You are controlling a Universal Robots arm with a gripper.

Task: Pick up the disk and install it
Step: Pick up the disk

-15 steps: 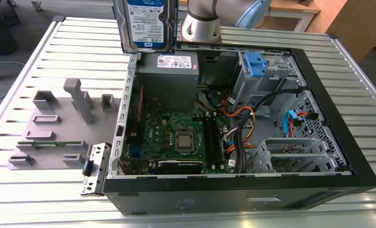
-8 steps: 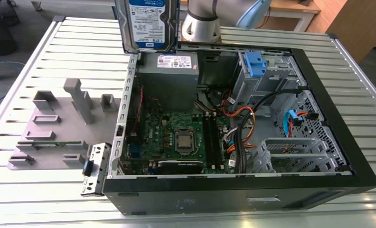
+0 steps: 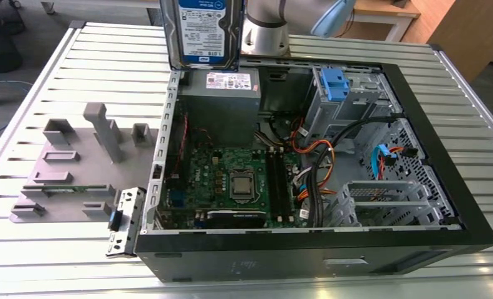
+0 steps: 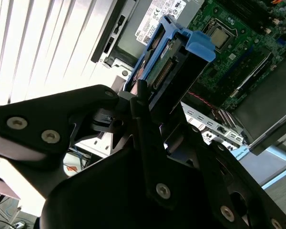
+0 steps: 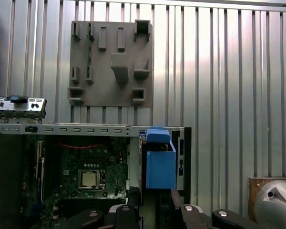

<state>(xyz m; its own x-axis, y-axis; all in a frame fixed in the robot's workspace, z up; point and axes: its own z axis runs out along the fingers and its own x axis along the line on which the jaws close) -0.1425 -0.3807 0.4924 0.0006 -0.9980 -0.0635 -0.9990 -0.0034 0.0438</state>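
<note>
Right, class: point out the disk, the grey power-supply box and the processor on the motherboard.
disk [image 3: 205, 31]: exterior view, on its printed label.
grey power-supply box [image 3: 221, 115]: exterior view, on its bare grey face below the sticker.
processor [image 3: 241, 185]: exterior view, on its metal lid.

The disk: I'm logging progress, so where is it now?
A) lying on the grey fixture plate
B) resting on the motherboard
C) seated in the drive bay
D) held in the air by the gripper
D: the gripper is clamped on the disk, which hangs upright above the open computer case.
</note>
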